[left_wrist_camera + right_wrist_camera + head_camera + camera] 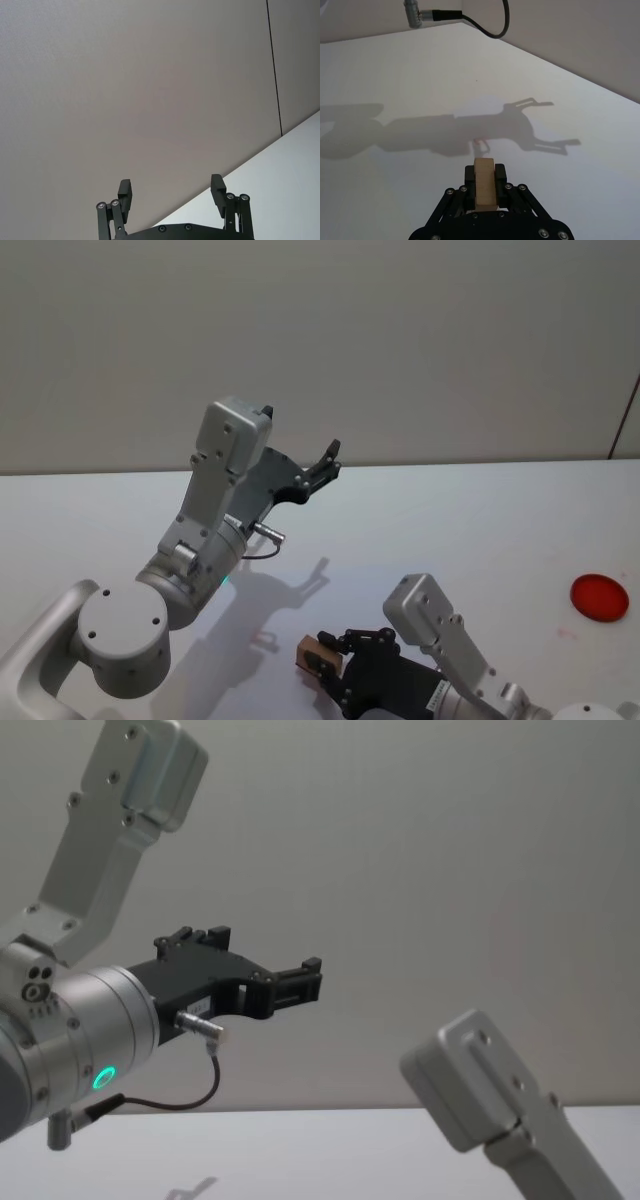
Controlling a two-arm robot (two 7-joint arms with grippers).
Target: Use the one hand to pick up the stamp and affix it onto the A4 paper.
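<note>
Right wrist view shows the black claw-like right gripper [484,173] clamped on the pale wooden block stamp [484,186], low over the white tabletop [420,75]. Pickup looks done; next comes pressing it squarely onto the A4 paper (edges indistinguishable here). The left gripper [170,186] is parked high, jaws wide

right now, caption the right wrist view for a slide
Right tool grips the stamp, white table ahead.

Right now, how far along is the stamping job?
Pickup looks done: the right gripper is shut on the wooden stamp, over the white surface. The left gripper is parked, raised and open. Not yet done: pressing the stamp down; I can't make out the paper's edges.
</note>
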